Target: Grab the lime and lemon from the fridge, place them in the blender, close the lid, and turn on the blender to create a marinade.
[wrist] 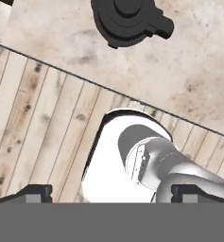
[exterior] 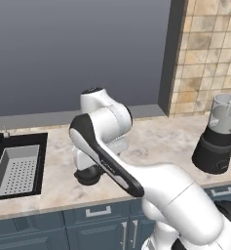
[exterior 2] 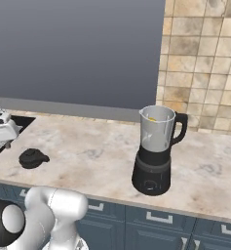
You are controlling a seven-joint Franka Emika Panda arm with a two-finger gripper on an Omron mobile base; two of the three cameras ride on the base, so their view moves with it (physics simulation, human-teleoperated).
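Judging progress: something yellow, likely the lemon (exterior 2: 152, 118), is seen in the blender (exterior 2: 155, 151) | lid (exterior 2: 33, 157) left on counter (exterior 2: 87, 156) | gripper (wrist: 111, 191) spread wide, nothing held.

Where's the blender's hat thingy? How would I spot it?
Find the marble counter with the blender standing on it. Far to the blender's left, near the sink, lies the lid, flat on the counter. It is a small round black cap with a raised centre knob, the only loose black thing lying there.

One blender (exterior 2: 154, 151), one lid (exterior 2: 33, 158), one sink (exterior: 17, 168)
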